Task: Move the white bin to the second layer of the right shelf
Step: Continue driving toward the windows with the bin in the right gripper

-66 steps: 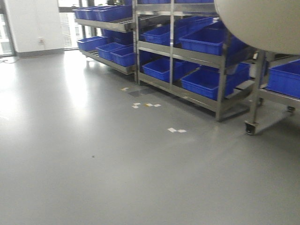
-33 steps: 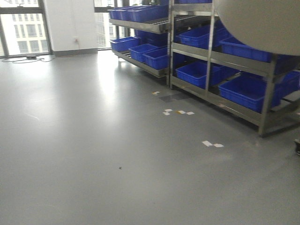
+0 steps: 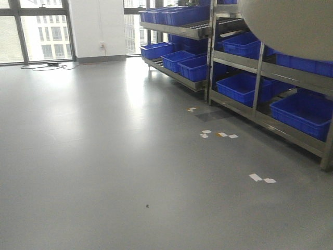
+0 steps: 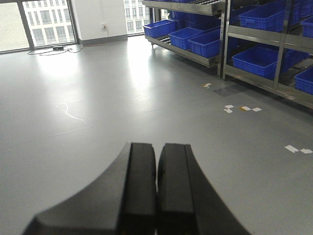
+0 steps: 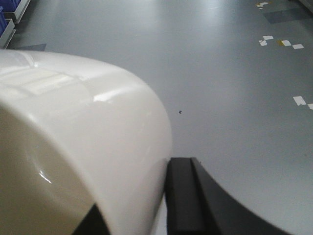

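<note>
Carriage calls for a level, firm hold: right tool (image 5: 139, 210) pinches the white bin (image 5: 73, 147) by its wall, left tool (image 4: 156, 164) sits closed, empty.

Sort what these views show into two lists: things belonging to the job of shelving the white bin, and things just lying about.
Belongs to the job:
white bin, pinched at its wall by the right fingers
steel racks, though the target level cannot be told

Just lying about:
blue crates
white tape marks
loose cable
left fingers, shut and empty
</note>
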`<action>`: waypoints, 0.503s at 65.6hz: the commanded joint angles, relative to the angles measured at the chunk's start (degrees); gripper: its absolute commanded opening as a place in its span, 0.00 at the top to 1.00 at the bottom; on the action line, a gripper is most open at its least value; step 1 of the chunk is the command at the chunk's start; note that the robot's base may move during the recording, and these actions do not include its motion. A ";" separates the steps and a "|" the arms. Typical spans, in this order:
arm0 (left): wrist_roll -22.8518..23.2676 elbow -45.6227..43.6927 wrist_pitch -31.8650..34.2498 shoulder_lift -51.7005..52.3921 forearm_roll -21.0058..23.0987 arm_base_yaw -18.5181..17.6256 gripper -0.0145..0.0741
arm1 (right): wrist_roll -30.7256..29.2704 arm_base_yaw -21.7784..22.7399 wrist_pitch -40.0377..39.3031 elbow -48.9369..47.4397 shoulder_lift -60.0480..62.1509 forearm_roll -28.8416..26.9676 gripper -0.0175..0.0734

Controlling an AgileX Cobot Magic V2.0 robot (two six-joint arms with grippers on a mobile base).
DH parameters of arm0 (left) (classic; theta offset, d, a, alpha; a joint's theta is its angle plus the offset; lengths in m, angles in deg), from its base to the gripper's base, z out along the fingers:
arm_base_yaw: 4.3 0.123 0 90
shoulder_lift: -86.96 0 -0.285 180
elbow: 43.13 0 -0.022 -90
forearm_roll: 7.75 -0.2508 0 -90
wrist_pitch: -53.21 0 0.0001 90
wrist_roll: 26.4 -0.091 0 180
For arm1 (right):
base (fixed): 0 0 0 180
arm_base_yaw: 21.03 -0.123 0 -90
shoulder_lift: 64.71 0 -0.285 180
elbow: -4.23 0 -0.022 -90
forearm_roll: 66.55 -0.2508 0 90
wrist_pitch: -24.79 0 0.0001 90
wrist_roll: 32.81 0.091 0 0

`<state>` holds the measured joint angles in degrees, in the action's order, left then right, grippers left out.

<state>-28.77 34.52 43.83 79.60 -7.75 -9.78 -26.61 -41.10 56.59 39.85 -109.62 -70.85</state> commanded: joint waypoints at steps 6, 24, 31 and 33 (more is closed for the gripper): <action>0.18 2.11 4.95 0.81 0.00 -0.34 0.74 | -0.10 0.24 -5.40 -1.71 0.12 0.18 0.75; 0.18 2.11 4.95 0.81 0.00 -0.34 0.74 | -0.10 0.24 -5.40 -1.71 0.12 0.18 0.75; 0.18 2.11 4.95 0.81 0.00 -0.34 0.74 | -0.10 0.24 -5.40 -1.71 0.12 0.18 0.75; 0.18 2.11 4.95 0.81 0.00 -0.34 0.74 | -0.10 0.24 -5.40 -1.71 0.12 0.18 0.75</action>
<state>-28.77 34.52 43.83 79.60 -7.75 -9.78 -26.61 -41.10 56.59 39.85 -109.62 -70.85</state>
